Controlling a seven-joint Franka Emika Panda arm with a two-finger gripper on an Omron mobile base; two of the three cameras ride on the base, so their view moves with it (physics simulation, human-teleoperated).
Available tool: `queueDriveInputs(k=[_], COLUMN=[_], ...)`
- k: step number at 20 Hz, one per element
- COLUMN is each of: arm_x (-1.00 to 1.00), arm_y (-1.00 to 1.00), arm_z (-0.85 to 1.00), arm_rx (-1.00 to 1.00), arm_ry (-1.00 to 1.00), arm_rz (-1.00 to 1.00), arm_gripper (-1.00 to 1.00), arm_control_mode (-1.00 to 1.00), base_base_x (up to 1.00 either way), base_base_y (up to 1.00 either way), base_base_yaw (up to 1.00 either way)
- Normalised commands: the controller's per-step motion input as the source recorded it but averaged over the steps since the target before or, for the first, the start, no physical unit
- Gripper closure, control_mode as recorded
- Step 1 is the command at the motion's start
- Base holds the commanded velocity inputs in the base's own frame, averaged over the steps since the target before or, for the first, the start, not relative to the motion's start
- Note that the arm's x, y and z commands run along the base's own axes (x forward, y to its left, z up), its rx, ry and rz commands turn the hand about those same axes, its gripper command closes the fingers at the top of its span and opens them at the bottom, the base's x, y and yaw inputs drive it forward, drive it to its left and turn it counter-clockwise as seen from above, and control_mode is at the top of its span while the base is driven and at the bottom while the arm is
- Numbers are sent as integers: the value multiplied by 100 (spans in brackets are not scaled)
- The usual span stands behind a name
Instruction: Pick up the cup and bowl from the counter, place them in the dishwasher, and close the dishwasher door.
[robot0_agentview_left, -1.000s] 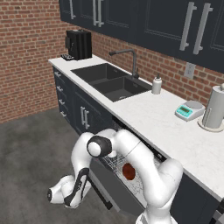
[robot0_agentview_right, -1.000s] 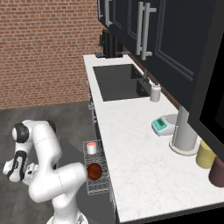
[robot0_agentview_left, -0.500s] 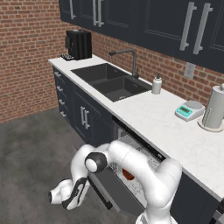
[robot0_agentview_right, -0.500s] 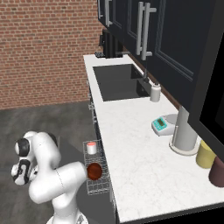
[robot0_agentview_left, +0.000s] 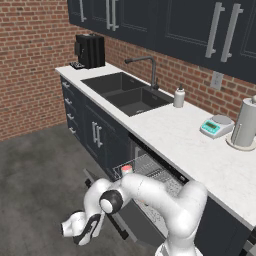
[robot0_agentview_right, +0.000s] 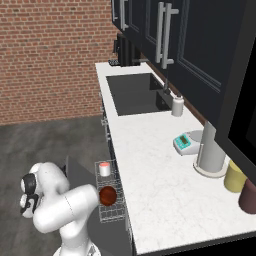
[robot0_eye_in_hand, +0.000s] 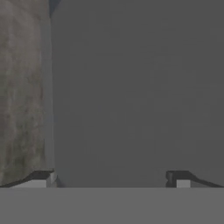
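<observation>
The counter (robot0_agentview_left: 180, 142) runs above the dishwasher (robot0_agentview_left: 150, 172), whose door (robot0_agentview_left: 127, 220) hangs down open. In its pulled-out rack (robot0_agentview_right: 107, 200) sit the bowl (robot0_agentview_right: 108, 195) and, toward the sink end, the cup (robot0_agentview_right: 104, 168). The gripper (robot0_agentview_left: 80, 235), low beside the door's outer edge, is spread wide and empty.

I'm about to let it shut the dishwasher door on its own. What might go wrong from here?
1. The wire rack is pulled out over the dishwasher door, with the cup and bowl in it; lifting the door may jam against it or jolt them.
2. The gripper faces the flat panel with jaws wide open; it could slide along the door instead of catching its edge.
</observation>
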Motion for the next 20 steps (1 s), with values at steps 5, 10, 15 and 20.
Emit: queueDriveInputs(k=[5, 10, 15, 20], arm_x=[-32, 0, 0, 3], arm_y=[-58, -78, -87, -89], arm_z=[13, 32, 55, 53], arm_rx=[5, 9, 13, 14], arm_ry=[0, 0, -1, 0], arm_rz=[0, 0, 0, 0], arm_gripper=[-100, -100, -100, -100], arm_control_mode=[-100, -100, -100, -100], base_base_x=[0, 0, 0, 0], base_base_y=[0, 0, 0, 0], base_base_yaw=[0, 0, 0, 0])
